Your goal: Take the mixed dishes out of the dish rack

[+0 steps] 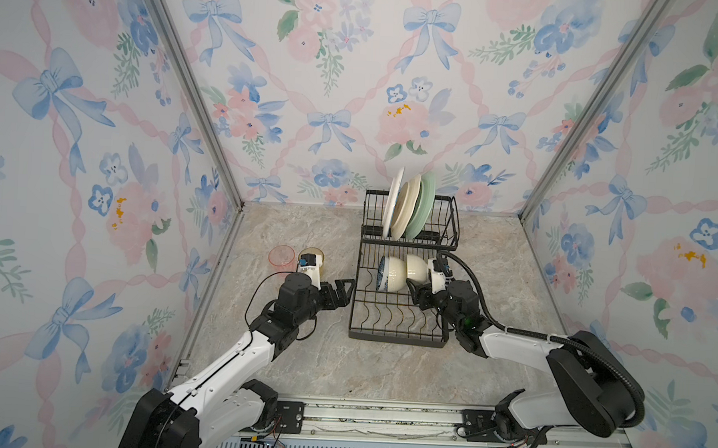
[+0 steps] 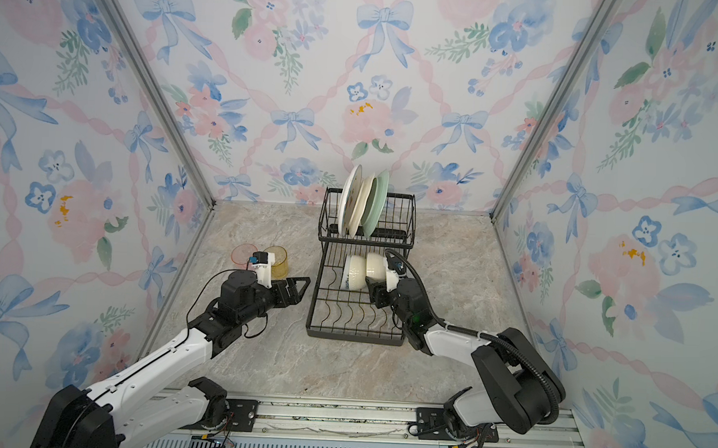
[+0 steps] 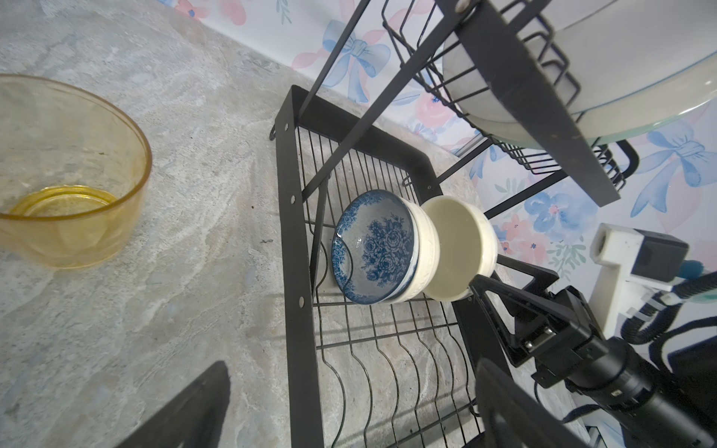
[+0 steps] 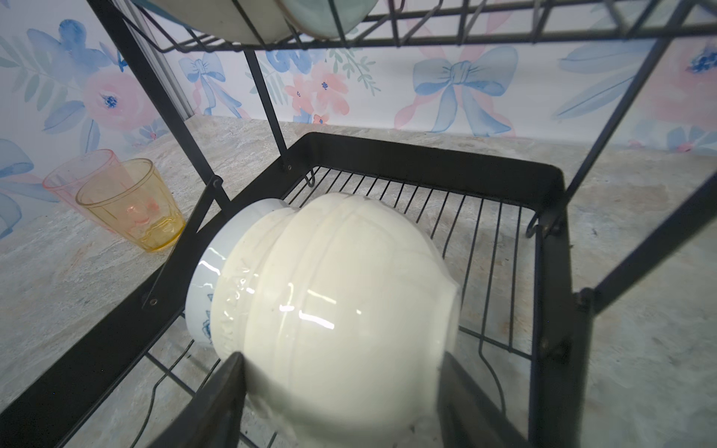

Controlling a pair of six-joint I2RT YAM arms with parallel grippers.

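The black wire dish rack (image 1: 398,340) stands at the back middle. Its raised tier holds three plates on edge: white (image 1: 393,201), cream (image 1: 406,206) and pale green (image 1: 424,201). On the lower tray a blue-and-white bowl (image 3: 372,248) lies on its side, nested in a cream bowl (image 3: 425,248). To the right of them lies a second cream bowl (image 4: 349,271), and my right gripper (image 4: 341,357) is shut on its sides. My left gripper (image 1: 348,292) hangs open and empty beside the rack's left edge. The pink tumbler (image 1: 282,257) and yellow tumbler (image 4: 132,205) stand upright on the counter, left of the rack.
Floral walls close in the marble counter (image 1: 301,355) on three sides. The front part of the lower tray (image 3: 388,368) has only curved dividers in it. A metal rail (image 1: 382,417) with both arm bases runs along the front edge.
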